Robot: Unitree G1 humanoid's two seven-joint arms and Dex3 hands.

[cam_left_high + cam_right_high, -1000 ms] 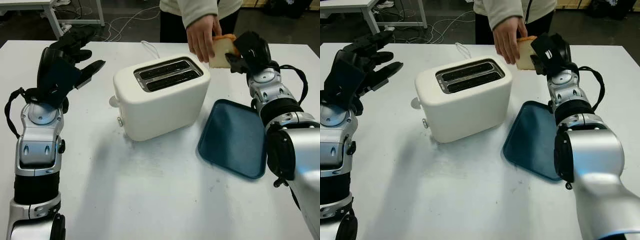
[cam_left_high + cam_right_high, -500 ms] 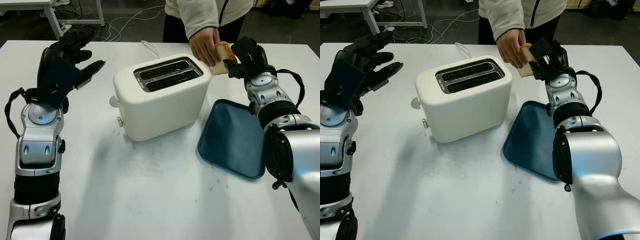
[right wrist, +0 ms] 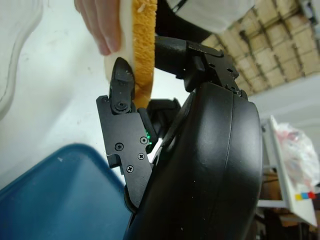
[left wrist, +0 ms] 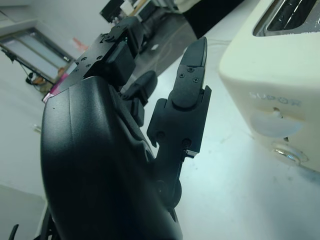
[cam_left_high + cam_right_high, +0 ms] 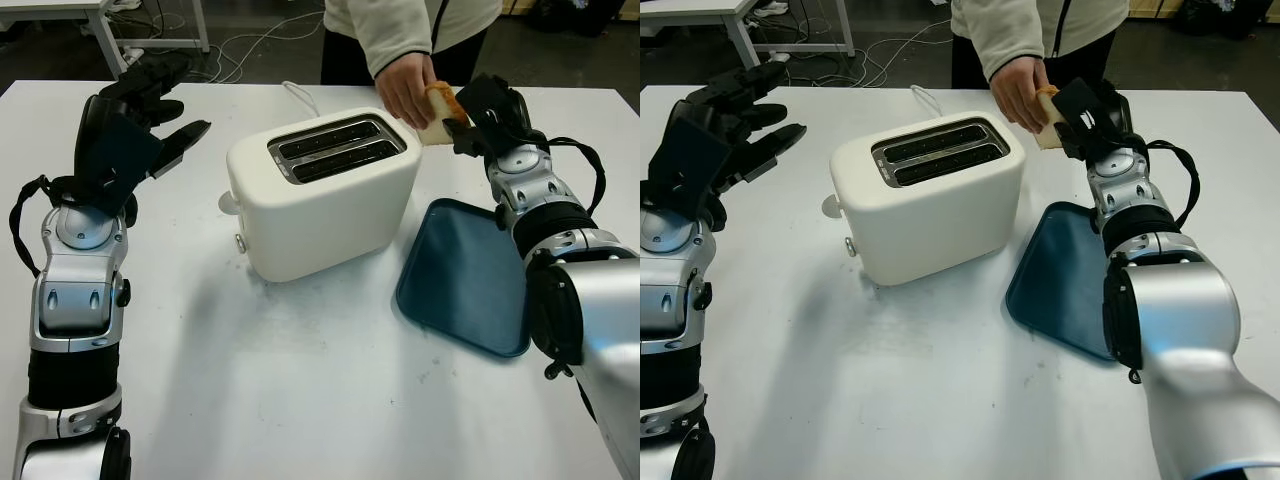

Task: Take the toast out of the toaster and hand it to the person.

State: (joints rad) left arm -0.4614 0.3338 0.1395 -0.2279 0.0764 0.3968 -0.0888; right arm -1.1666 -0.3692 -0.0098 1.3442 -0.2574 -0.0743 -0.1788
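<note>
Toast pinched between right hand and person's hand.

A white table is spreading across the foreground. Beyond it, dark floor is showing, with white cables trailing over it and a white desk's legs standing there.

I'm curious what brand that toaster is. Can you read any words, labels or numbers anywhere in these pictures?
"SUPOR": faint raised letters on the end wall of the white toaster, above its round knob, in the left wrist view.
No other words, numbers or signs can be read.
</note>
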